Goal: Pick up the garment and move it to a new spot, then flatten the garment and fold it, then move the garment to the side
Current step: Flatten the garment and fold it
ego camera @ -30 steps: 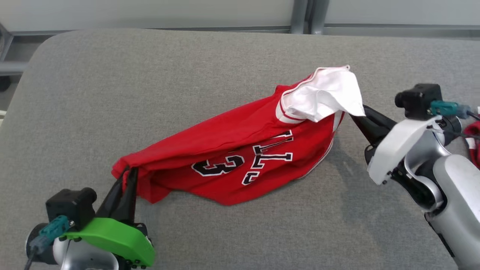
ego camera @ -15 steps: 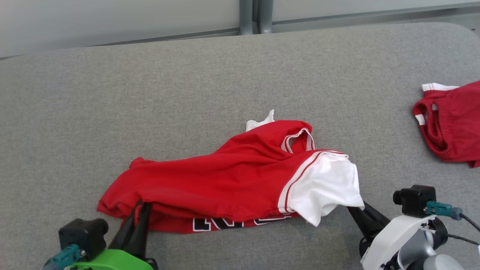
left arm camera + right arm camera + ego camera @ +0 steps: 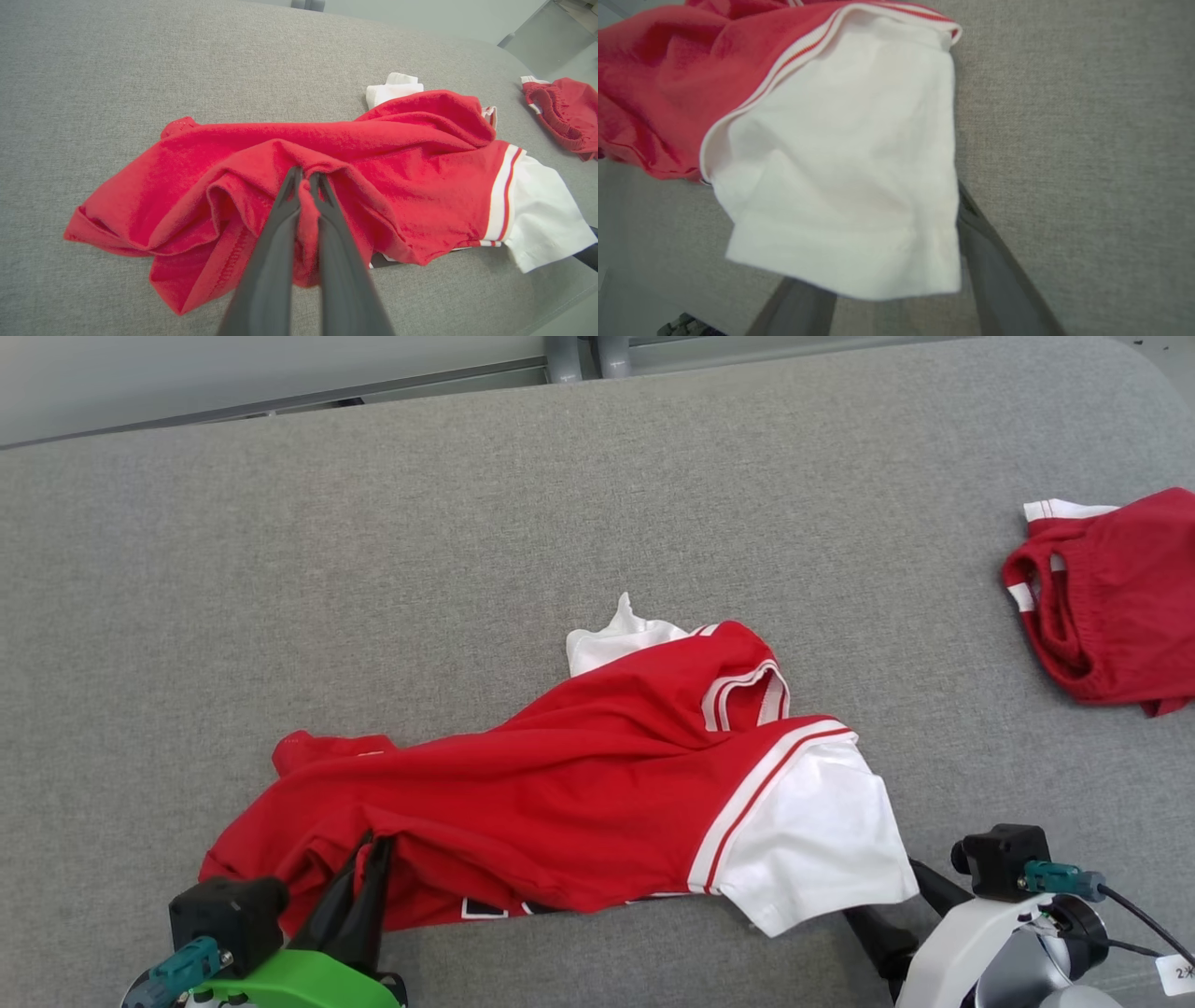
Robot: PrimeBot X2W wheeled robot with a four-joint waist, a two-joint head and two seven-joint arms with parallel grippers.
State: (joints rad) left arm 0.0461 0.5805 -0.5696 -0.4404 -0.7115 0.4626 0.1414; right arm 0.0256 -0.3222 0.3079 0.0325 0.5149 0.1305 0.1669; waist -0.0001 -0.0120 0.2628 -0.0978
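big grey fabric-covered bench (image 3: 392, 523) with a rounded corner, plain pale wall (image 3: 233, 373) right behind it, couple of grey metal posts (image 3: 563, 345) at the back edge, pretty soft even light

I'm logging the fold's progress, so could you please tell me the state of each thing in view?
red jersey: crumpled, not flattened, lying on the grey surface.
left gripper: shut on a bunched fold of the red jersey.
right gripper: open, fingers spread wide.
white sleeve: draped over the right gripper's fingers, not pinched.
second red garment: bunched up, lying apart at the right.
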